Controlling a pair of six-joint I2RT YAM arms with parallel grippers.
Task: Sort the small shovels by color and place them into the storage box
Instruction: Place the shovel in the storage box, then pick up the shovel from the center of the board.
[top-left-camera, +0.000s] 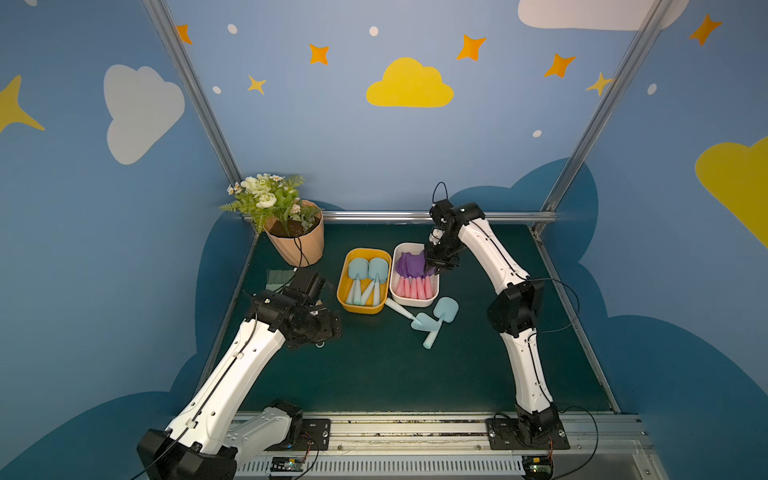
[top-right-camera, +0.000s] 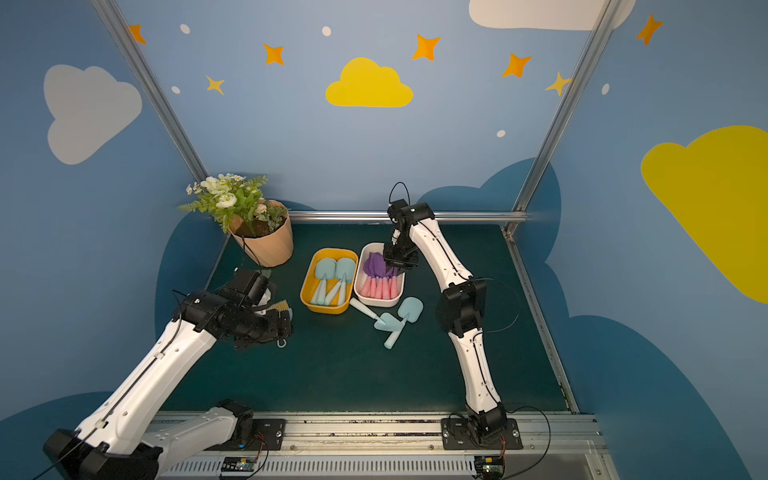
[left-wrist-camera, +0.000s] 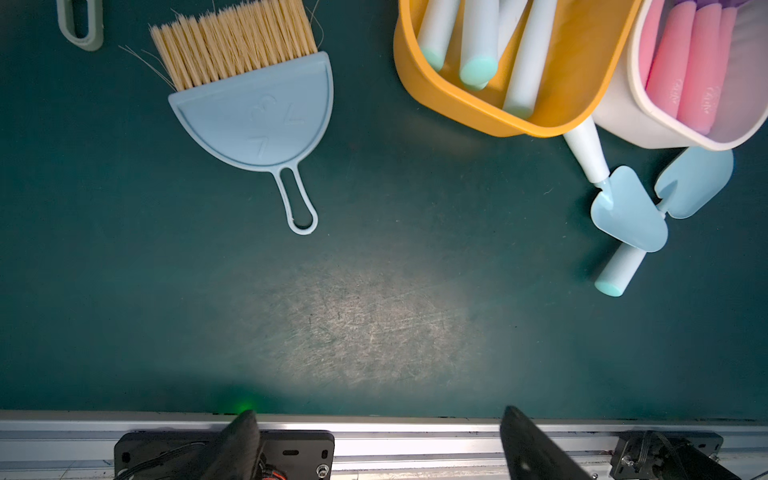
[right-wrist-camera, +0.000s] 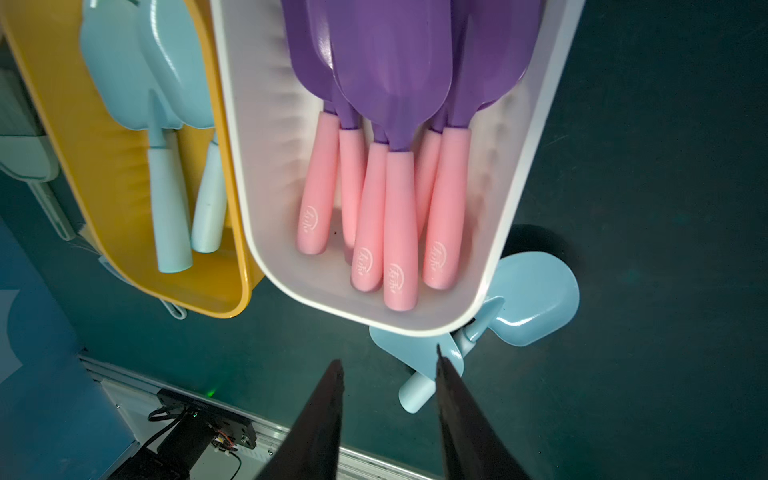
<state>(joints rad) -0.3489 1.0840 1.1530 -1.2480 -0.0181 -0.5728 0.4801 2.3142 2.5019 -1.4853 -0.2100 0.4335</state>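
**Both grippers empty, two blue shovels on the mat**

Your right gripper (right-wrist-camera: 388, 361) has its fingers parted with nothing between them. In both top views it hangs over the far end of the white box (top-left-camera: 413, 302), just right of frame centre. Below it the purple shovels (right-wrist-camera: 395, 75) lie packed in that box, pink handles toward the near rim. Just beside it, on its left in the frame, the yellow box (top-left-camera: 361, 308) holds pale blue shovels (top-left-camera: 357, 268). Directly below the white box in the frame, two loose blue shovels (top-left-camera: 424, 322) lie crossed on the green mat (top-left-camera: 374, 365), the pointed blade over the other's handle. Your left gripper (left-wrist-camera: 379, 411) is spread wide and empty, left of centre, near the dustpan (left-wrist-camera: 257, 120) and brush (left-wrist-camera: 237, 45).
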